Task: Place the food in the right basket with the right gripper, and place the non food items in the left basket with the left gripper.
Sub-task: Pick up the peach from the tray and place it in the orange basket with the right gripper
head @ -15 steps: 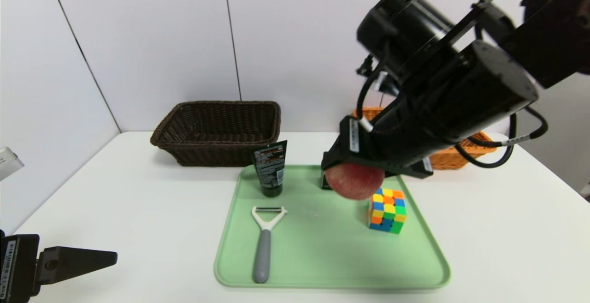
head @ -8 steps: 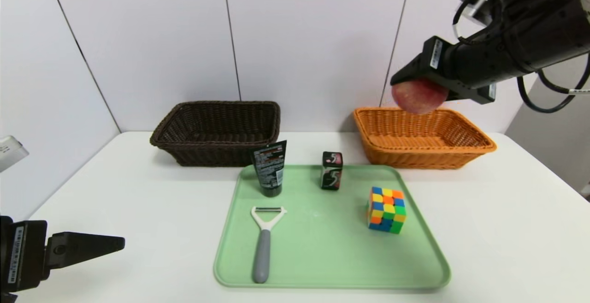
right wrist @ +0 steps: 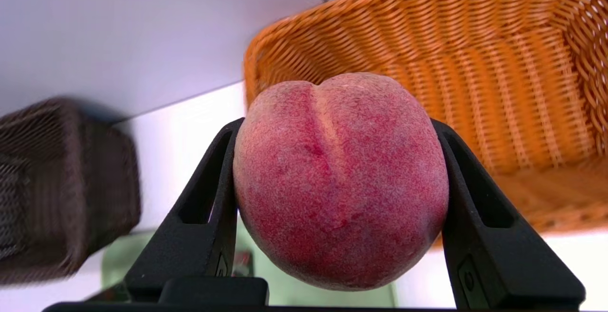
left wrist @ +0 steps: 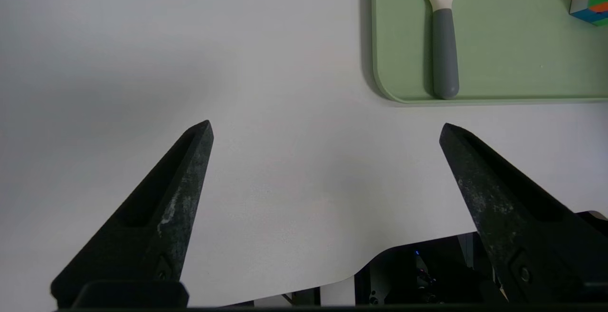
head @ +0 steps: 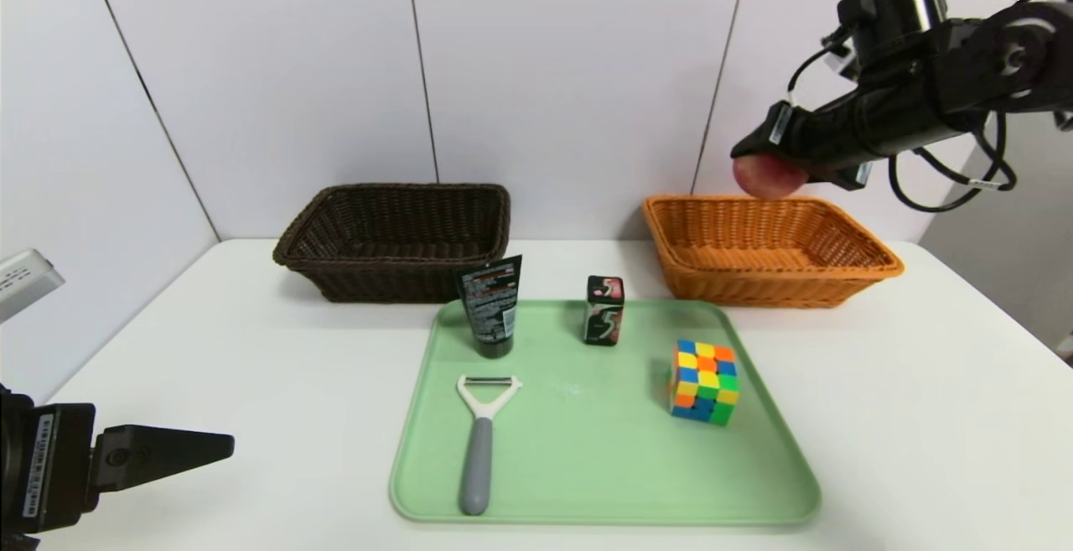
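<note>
Peach (right wrist: 339, 181) pinched in right gripper (head: 767, 167) in front of woven orange basket (head: 872, 270).
Fuzzy, red-pink, creased; left gripper (left wrist: 325, 129) spread wide.

A fuzzy red-pink peach (right wrist: 339, 179), its crease facing the wrist camera, hangs in the air in front of the orange-tan wicker basket (head: 847, 270), which is rectangular with flared sides. A small black box (head: 603, 310) with a pink top and a "5" mark stands upright. Beside it to the left, a black squeeze tube (head: 489, 306) with white print stands cap-down. A white-headed, grey-handled Y peeler (head: 479, 442) lies flat. A multicoloured puzzle cube (head: 703, 382) sits to the right. The dark brown wicker basket (head: 394, 241) stands behind the tube.
</note>
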You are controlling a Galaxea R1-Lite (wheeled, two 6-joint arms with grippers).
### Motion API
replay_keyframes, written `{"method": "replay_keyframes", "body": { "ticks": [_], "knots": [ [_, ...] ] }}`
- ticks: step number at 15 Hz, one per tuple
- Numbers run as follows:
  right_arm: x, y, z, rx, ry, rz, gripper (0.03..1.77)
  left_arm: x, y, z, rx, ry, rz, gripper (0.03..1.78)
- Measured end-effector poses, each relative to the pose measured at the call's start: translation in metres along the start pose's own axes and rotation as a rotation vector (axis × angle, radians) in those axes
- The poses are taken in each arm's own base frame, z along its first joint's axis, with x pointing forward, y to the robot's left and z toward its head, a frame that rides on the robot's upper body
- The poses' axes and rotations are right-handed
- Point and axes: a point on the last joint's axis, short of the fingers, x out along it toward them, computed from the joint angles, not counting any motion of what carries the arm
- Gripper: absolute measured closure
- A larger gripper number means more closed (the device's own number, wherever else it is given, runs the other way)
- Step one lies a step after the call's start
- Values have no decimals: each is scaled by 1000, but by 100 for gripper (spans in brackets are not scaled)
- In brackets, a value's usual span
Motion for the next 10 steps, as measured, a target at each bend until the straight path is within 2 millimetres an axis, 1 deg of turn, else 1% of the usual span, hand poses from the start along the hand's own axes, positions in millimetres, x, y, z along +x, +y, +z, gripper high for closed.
{"method": "replay_keyframes", "body": {
  "ticks": [2, 5, 7, 10],
  "knots": [
    [34, -6, -5, 6, 1, -20, 66, 0, 0, 0, -1, 1, 2, 12],
    [78, -14, -17, 10, 0, -68, 66, 0, 0, 0, -4, 1, 3, 12],
    [100, -20, -26, 10, 21, -93, 66, 0, 0, 0, -1, -1, 3, 12],
    [120, -26, -35, 7, 39, -111, 66, 3, -1, 4, 4, -34, -13, 12]
  ]
}}
